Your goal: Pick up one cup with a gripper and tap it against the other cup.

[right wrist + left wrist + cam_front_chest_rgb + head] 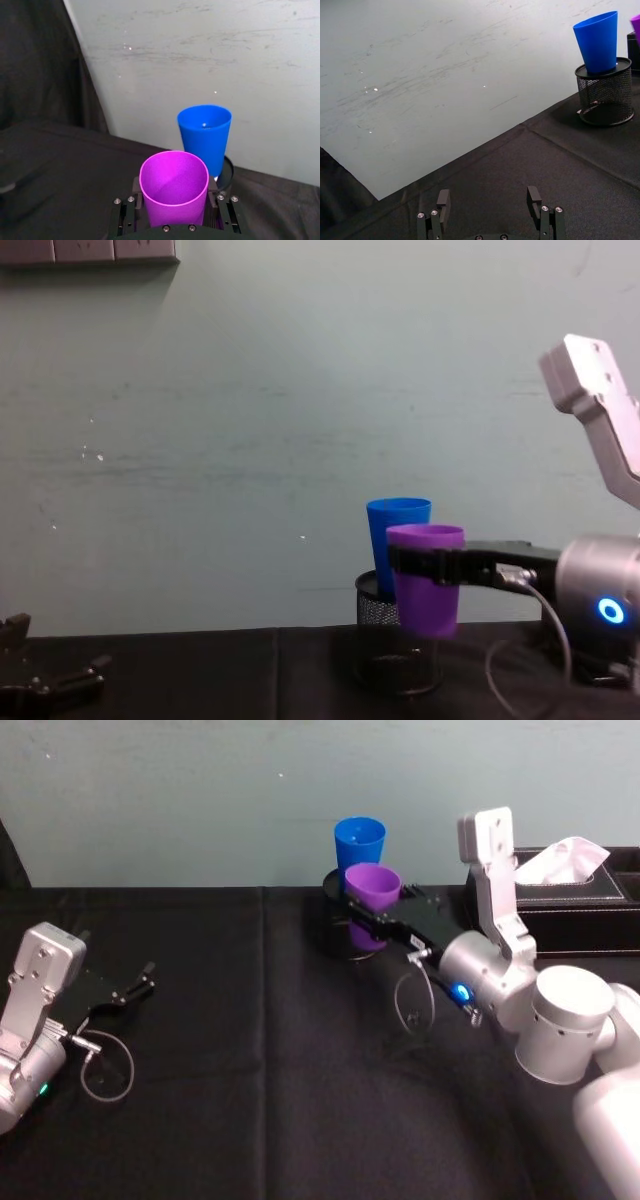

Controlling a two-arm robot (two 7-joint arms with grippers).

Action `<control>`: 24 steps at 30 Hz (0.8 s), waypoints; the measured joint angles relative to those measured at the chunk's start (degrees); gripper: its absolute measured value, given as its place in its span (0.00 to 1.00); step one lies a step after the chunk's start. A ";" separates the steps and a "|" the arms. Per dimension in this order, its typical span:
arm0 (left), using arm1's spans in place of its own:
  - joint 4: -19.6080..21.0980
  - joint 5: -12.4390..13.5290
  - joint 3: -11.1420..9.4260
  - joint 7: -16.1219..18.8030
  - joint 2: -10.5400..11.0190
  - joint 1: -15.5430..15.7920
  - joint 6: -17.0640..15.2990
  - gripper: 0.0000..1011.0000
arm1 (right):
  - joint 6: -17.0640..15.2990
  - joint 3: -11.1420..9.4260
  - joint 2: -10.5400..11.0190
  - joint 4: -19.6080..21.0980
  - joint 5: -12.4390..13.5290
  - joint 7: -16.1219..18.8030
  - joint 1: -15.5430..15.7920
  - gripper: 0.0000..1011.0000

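Left gripper (135,988) idle, fingers spread, near table's left edge; my right gripper (385,925) pinches purple cup (372,888) aloft by the far edge, just before blue cup (359,842) perched in mesh holder (605,97): hard tap could topple it.

both arms are silver-grey, built of rounded cylindrical joints with flat angular brackets. the right gripper (372,916) is black and flat-jawed, with a glowing blue ring light at its 4 o'clock. the left gripper (140,982) is black, with silver screws and a looping thin cable.
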State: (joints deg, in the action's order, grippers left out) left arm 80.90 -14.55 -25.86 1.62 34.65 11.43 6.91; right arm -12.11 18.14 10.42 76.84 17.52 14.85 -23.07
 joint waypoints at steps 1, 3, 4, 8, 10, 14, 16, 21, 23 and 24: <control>0.00 0.00 0.00 0.00 0.00 0.00 0.00 0.99 | -0.06 0.02 0.23 0.74 -0.05 -0.01 0.60 0.72; 0.00 0.00 0.00 0.00 0.00 0.00 0.00 0.99 | -0.17 0.02 0.94 2.84 -0.23 -0.21 2.46 0.72; 0.00 0.00 0.00 0.00 0.00 0.00 0.00 0.99 | -0.18 0.01 1.16 3.47 -0.25 -0.25 3.03 0.72; 0.00 0.00 0.00 0.00 0.00 0.00 0.00 0.99 | 0.09 -0.15 2.17 6.47 -0.43 -0.66 6.26 0.72; 0.00 0.00 0.00 0.00 0.00 0.00 0.00 0.99 | 0.71 -0.15 2.60 7.92 -0.79 -0.92 7.97 0.72; 0.00 0.00 0.00 0.00 0.00 0.00 0.00 0.99 | 2.59 0.00 3.16 9.59 -2.00 -1.69 11.02 0.72; 0.00 0.00 0.00 0.00 0.00 0.00 0.00 0.99 | 3.72 0.01 3.16 9.73 -2.53 -1.87 12.20 0.72; 0.00 0.00 0.00 0.00 0.00 0.00 0.00 0.99 | 6.79 0.03 2.53 8.30 -3.89 -2.26 13.71 0.72; 0.00 0.00 0.00 0.00 0.00 0.00 0.00 0.99 | 8.31 0.02 1.99 7.02 -4.53 -2.46 14.01 0.72; 0.00 0.00 0.00 0.00 0.00 0.00 0.00 0.99 | 8.79 -0.01 1.81 6.52 -4.69 -2.48 14.09 0.72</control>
State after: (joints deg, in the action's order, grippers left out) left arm 80.90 -14.55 -25.86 1.62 34.64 11.43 6.91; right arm -3.33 18.13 12.22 83.36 12.83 12.37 -8.98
